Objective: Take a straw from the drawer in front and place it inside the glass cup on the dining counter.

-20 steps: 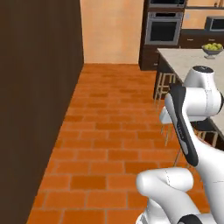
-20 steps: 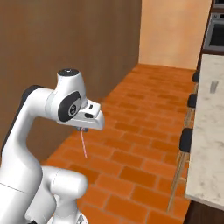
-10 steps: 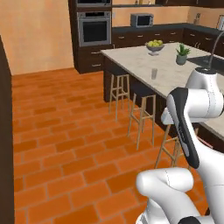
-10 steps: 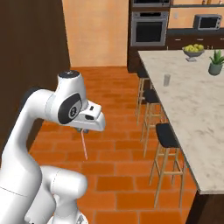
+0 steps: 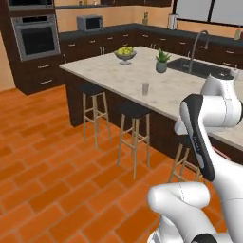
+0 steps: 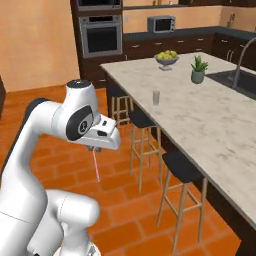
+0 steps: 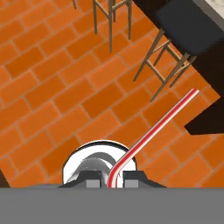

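The dining counter (image 6: 210,120) stretches off to the right, bar stools (image 6: 182,170) tucked along its side, the glass cup (image 6: 156,97) standing near the stool-side edge of the marble. The gripper (image 7: 109,179) is clamped on the straw (image 6: 95,165), which hangs over the brick floor (image 5: 52,180).

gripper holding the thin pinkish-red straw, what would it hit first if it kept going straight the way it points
Probably the orange brick floor: the gripper points down, shut on the straw, with nothing below. The black-seated wooden stool stands off to one side.
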